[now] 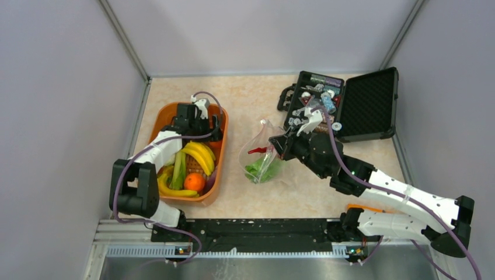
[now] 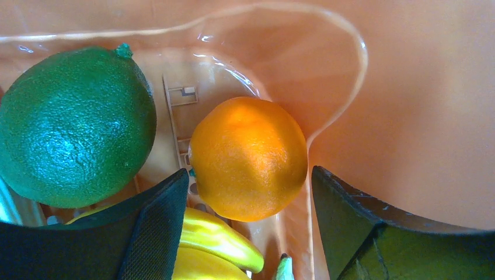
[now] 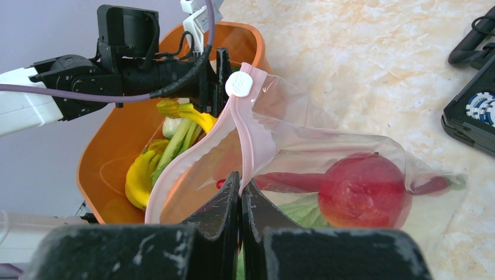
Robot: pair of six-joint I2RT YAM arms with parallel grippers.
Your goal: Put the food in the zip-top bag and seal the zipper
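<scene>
— How is the room around the smooth orange plastic tub (image 1: 217, 175) looking?
— Its walls are closing in on the left hand (image 2: 251, 227), which is hanging released inside the tub. Its dark fingers (image 2: 157, 233) are spreading wide over a dimpled orange fruit (image 2: 248, 157) beside a pebbly green lime (image 2: 73, 125) and glossy yellow bananas (image 1: 198, 154).
— And the clear crinkly zip-top bag (image 1: 260, 153)?
— It is held up over the mottled beige bench (image 1: 251, 198) just beside the tub, a narrow strip of bench showing between them. Its mouth is gaping toward the tub. The right hand (image 3: 240, 186) is clenching the pink zipper strip (image 3: 248, 146). A red chilli (image 1: 257, 150) and a round red piece (image 3: 362, 189) are sitting inside.
</scene>
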